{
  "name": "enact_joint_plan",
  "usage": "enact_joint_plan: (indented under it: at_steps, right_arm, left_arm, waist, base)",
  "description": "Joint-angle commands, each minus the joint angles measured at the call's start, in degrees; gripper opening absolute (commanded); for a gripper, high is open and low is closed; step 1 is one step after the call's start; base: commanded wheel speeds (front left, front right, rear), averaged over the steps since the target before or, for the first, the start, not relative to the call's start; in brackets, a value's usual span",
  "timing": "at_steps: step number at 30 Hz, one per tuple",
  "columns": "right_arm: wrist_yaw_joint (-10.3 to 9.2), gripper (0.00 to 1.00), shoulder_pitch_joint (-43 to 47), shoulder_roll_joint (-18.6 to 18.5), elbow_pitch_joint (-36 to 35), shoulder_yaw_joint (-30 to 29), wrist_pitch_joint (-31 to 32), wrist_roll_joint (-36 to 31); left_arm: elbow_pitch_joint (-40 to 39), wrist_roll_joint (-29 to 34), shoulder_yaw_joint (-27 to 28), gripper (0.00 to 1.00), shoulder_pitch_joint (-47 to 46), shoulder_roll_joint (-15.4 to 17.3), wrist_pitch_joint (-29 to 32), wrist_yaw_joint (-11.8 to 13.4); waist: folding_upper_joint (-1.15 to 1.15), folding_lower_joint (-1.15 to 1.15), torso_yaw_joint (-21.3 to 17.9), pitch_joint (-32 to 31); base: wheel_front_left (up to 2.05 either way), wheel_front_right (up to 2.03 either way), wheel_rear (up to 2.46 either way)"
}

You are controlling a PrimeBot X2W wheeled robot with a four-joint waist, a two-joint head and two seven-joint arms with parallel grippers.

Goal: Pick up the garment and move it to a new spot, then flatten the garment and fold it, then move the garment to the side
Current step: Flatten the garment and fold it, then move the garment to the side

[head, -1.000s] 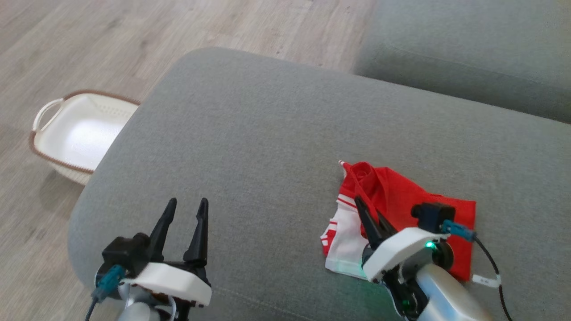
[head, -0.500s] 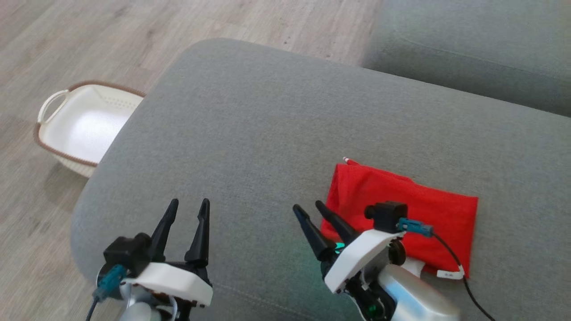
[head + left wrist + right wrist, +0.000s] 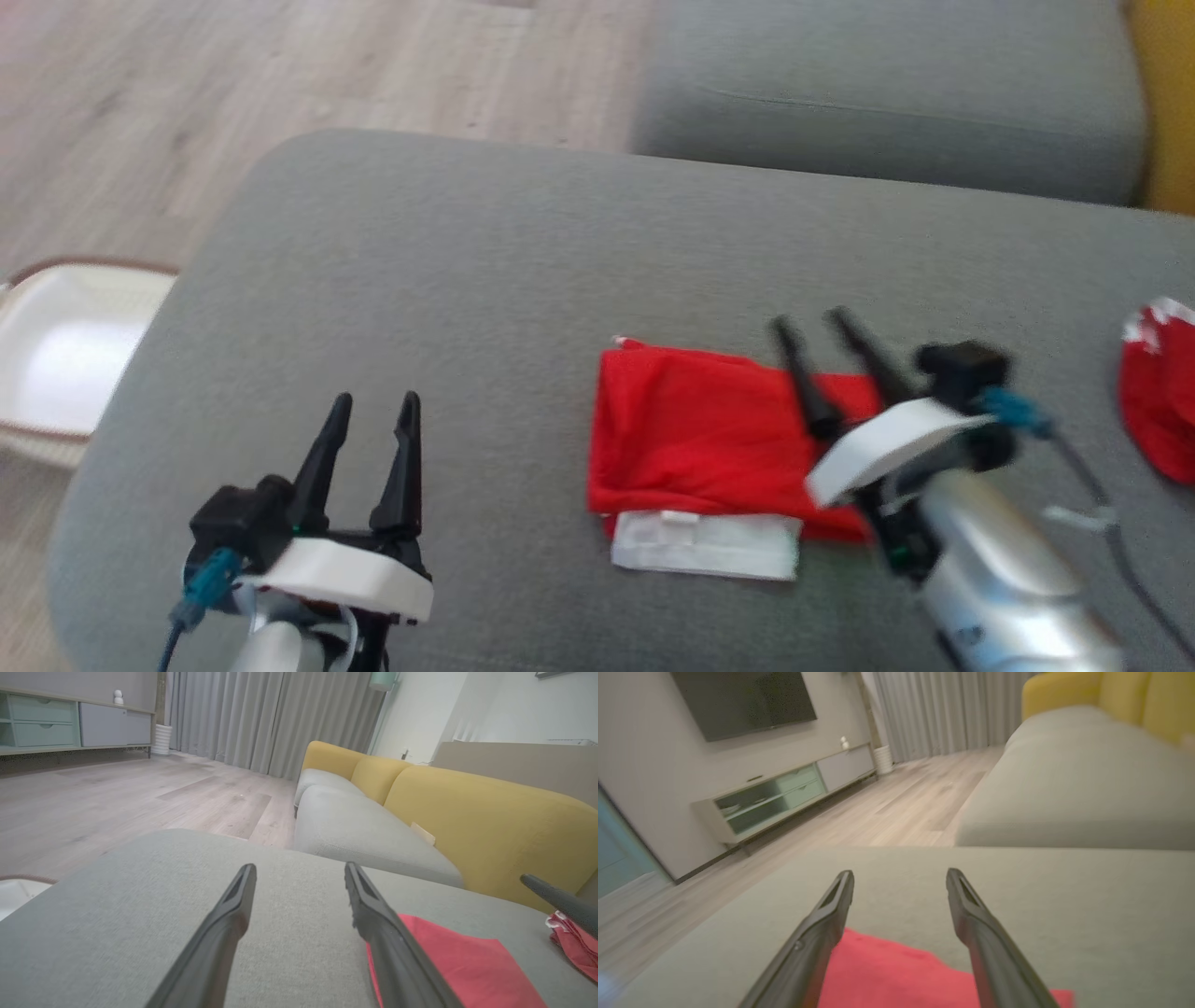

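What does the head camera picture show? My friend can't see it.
A folded red garment lies on a grey sofa seat, with the open right gripper over its right end. The open left gripper is lower left.

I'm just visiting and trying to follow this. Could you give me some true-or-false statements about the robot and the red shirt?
1. The garment lies folded on the grey cushion. True.
2. The right gripper is clamped on the garment. False: its fingers stand apart, gripping nothing.
3. The left gripper is open and empty. True.
4. The white basket sits on the cushion. False: it stands on the floor, off the cushion's left edge.
5. A second red cloth lies farther right. True.
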Motion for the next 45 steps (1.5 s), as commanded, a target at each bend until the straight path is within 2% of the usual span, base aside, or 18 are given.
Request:
enact_joint_plan:
  at_steps: [1, 4, 7, 12, 18, 26, 33, 40, 45]
  right_arm:
    - [-0.05, 1.00, 0.15, -0.75, -3.13, -1.73, -0.73, -2.71]
    - [-0.05, 1.00, 3.32, -1.35, -7.13, -7.54, -0.76, -7.70]
    - [-0.05, 1.00, 5.71, -1.28, -9.71, -10.57, -0.77, -11.33]
    - [-0.05, 1.00, 11.30, 1.14, -15.47, -17.11, -0.77, -17.23]
    - [-0.05, 1.00, 16.40, 3.76, -20.47, -20.79, -0.63, -22.07]
    - [-0.05, 1.00, 19.03, 5.04, -23.74, -21.81, 0.75, -23.62]
    - [-0.05, 1.00, 19.32, 5.16, -24.48, -22.77, 2.44, -23.53]
    - [-0.05, 1.00, 17.75, 5.18, -21.19, -22.12, 5.71, -22.88]
    - [-0.05, 1.00, 15.65, 5.18, -16.26, -22.51, 8.53, -22.01]
  left_arm:
    - [-2.68, -0.58, 2.17, 1.00, -2.06, 0.09, -0.69, 0.54]
    - [-3.63, -0.66, 2.62, 1.00, -1.92, 0.09, -0.69, 1.11]
    - [-4.00, -0.70, 2.90, 1.00, -1.84, 0.09, -0.69, 1.44]
    - [-4.50, -0.34, 3.42, 1.00, -1.57, 0.09, -0.69, 1.97]
    - [-4.41, 1.16, 3.98, 1.00, -0.46, 0.09, -0.69, 1.87]
    - [-4.33, 0.81, 4.41, 1.00, 0.85, 0.09, -0.69, 1.74]
    - [-3.86, 0.28, 2.81, 1.00, 0.17, 0.09, -0.69, 1.43]
    - [-2.71, -0.12, 0.53, 1.00, -1.07, 0.09, -0.69, 1.04]
    - [-2.21, -0.37, -0.57, 1.00, -2.66, 0.09, -0.69, 0.78]
  waist:
    - [0.00, 0.00, -2.77, -0.26]
    - [0.00, 0.00, -4.92, -0.35]
    - [0.00, 0.00, -6.14, -0.39]
    - [0.00, 0.00, -8.53, -0.40]
    - [0.00, 0.00, -10.03, -0.57]
    - [0.00, 0.00, -10.05, -0.61]
    - [0.00, 0.00, -8.47, 0.39]
    - [0.00, 0.00, -5.91, 3.53]
    - [0.00, 0.00, -3.61, 6.11]
  base:
    - [0.00, 0.00, 0.00]
    - [0.00, 0.00, 0.00]
    - [0.00, 0.00, 0.00]
    - [0.00, 0.00, 0.00]
    - [0.00, 0.00, 0.00]
    - [0.00, 0.00, 0.00]
    - [0.00, 0.00, 0.00]
    - [0.00, 0.00, 0.00]
    - [0.00, 0.00, 0.00]
